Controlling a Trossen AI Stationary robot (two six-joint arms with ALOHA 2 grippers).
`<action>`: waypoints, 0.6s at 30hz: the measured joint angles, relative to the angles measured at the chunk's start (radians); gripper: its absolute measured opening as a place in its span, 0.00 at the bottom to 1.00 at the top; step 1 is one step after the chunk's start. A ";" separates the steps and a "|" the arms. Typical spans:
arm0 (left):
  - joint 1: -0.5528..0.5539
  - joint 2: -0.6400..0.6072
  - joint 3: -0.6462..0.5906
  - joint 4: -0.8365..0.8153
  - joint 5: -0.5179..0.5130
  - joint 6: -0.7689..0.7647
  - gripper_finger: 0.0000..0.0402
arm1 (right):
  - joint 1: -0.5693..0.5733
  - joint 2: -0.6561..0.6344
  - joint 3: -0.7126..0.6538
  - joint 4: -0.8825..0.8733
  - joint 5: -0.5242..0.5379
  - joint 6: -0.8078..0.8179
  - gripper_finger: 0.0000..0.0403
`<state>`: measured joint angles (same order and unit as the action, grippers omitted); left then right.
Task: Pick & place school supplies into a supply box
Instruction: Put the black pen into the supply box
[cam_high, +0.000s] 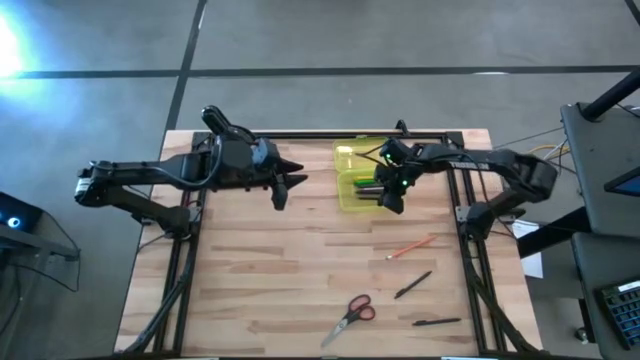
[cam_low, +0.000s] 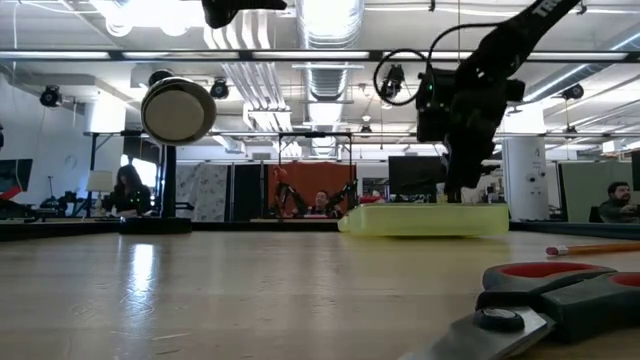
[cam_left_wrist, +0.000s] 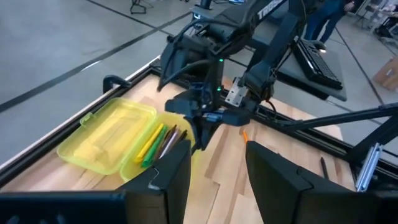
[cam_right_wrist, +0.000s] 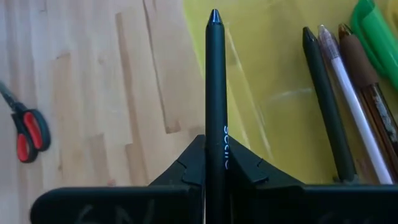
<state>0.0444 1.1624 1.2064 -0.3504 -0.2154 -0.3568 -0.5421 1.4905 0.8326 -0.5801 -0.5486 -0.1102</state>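
The supply box (cam_high: 352, 190), translucent yellow-green, lies open at the table's far middle with its lid (cam_left_wrist: 106, 140) flat beside the tray. Several pens (cam_right_wrist: 345, 106) lie in the tray. My right gripper (cam_high: 392, 196) hangs over the tray's right part, shut on a black pen (cam_right_wrist: 214, 74). My left gripper (cam_left_wrist: 214, 180) stands open left of the box and holds nothing. An orange pencil (cam_high: 410, 246), two black pens (cam_high: 412, 285) and the red-handled scissors (cam_high: 352, 314) lie flat on the near right of the table. My right gripper pinches the black pen's shaft (cam_right_wrist: 216, 158) between its two fingers. The pen lies along the fingers and sticks out past their tips. The fingers slant downward from the table's right side. The pen's tip (cam_right_wrist: 214, 15) is over the tray's edge; whether it touches the box does not show.
Black frame rails (cam_high: 470, 220) run along the table's left, right and far edges. Bare wood lies between the box and the loose supplies near the front. The scissors (cam_low: 560, 295) fill the low view's near right.
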 joint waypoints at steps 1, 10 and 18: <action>-0.004 0.001 0.000 -0.001 -0.004 -0.006 0.34 | -0.003 0.017 0.001 0.009 -0.001 -0.009 0.06; -0.060 -0.001 0.000 0.001 -0.118 -0.053 0.34 | -0.027 0.154 0.070 0.045 0.003 -0.085 0.06; -0.075 -0.002 0.000 0.002 -0.128 -0.092 0.34 | -0.039 0.180 0.093 0.034 0.064 -0.158 0.06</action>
<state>-0.0309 1.1606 1.2060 -0.3485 -0.3431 -0.4491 -0.5816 1.6707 0.9258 -0.5464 -0.4841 -0.2680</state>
